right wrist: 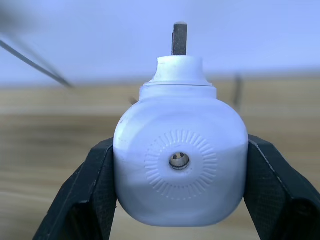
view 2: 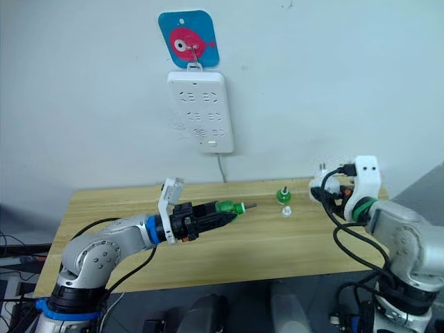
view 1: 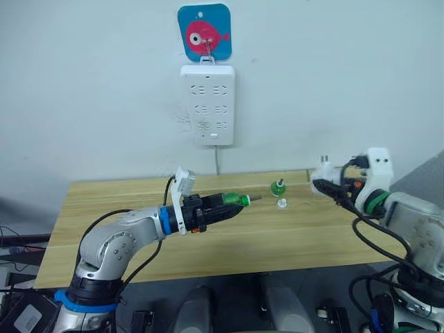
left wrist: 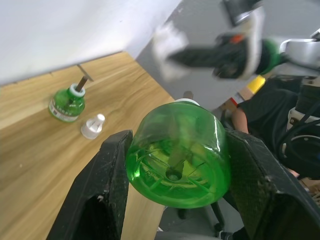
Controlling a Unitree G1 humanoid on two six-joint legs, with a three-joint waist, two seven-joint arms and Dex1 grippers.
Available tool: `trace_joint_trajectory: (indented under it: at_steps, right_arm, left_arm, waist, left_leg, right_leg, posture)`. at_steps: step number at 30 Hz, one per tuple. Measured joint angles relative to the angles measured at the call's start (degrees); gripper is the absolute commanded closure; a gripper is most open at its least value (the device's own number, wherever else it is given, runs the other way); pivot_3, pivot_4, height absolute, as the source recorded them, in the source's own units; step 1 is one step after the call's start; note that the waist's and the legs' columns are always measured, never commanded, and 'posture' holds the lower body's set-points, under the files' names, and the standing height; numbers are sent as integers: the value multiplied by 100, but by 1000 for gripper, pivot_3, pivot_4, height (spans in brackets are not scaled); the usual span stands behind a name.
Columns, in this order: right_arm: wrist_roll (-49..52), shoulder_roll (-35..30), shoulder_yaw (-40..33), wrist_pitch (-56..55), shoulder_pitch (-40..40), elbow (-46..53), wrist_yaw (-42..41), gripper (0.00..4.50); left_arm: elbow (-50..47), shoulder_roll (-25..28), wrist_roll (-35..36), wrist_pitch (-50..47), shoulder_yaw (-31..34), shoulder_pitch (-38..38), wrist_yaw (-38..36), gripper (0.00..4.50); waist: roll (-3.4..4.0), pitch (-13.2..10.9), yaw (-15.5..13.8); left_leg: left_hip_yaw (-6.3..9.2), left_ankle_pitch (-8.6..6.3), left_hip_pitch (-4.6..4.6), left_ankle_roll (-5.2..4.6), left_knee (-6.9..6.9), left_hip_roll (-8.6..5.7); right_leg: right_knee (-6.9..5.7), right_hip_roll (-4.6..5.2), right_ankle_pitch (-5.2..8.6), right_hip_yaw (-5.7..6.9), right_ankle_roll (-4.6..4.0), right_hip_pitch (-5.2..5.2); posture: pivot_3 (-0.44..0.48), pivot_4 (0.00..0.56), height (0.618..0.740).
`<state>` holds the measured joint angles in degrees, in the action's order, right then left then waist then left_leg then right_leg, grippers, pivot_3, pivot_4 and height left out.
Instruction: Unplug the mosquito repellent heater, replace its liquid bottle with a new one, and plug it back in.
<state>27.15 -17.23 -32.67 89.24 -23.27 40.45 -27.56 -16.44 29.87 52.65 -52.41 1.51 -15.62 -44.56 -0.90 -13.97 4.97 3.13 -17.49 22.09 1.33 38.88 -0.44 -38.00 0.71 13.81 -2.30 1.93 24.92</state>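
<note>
My left gripper (view 1: 231,203) is shut on a green liquid bottle (left wrist: 177,155), held sideways above the middle of the wooden table (view 1: 277,239) with its wick end toward the right. My right gripper (view 1: 321,177) is shut on the white mosquito repellent heater (right wrist: 180,160), raised over the table's far right corner, away from the wall. The heater's round vent hole faces the right wrist camera. A second green bottle (view 1: 278,186) stands upright on the table between the two grippers, with a small white cap (view 1: 282,204) lying just in front of it.
A white multi-socket power strip (view 1: 207,104) hangs on the wall above the table's back edge, under a blue plaque with a pink fish (view 1: 204,31). Its grey cord drops behind the table.
</note>
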Motion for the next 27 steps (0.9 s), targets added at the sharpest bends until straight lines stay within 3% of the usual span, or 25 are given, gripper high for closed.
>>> trace_joint_trajectory:
  at_steps: [6,9,13,18,27]
  right_arm:
    - [1364,363,-1181,282,-383,194,-597,1538]
    - [2104,355,-1358,281,-670,185,-635,1538]
    - [3191,311,-1326,282,-852,-19,-582,1538]
    - [4283,172,-1062,218,-996,-300,-79,1538]
    - [6425,-952,61,-1264,-399,-705,1375,1538]
  left_arm:
    - [502,362,720,-695,367,-748,-377,2065]
    - [689,594,1047,-1031,464,-1214,-641,2065]
    - [968,940,1310,-1385,559,-1922,-1058,2065]
    - [1292,951,1500,-1656,573,-2351,-1164,2065]
    - [1300,1023,1660,-1871,583,-2568,-1262,2065]
  waist:
    - [7,10,7]
    - [6,33,21]
    - [10,70,39]
    - [6,127,50]
    - [-1,173,53]
  left_leg:
    - [-9,2,5,1,8,-3]
    - [-8,2,4,3,7,-1]
    - [-13,11,6,18,5,-2]
    - [-19,14,8,24,6,-4]
    - [-29,9,2,13,15,-4]
  right_leg:
    - [-11,2,-3,-3,0,9]
    - [-15,1,-3,0,0,12]
    - [-21,3,-3,-3,-1,18]
    - [-23,9,-4,-6,-1,22]
    - [-65,10,-3,-17,0,34]
  posture:
    - [-166,146,730]
    - [-161,127,730]
    - [-145,120,730]
    - [-133,120,730]
    - [-125,116,730]
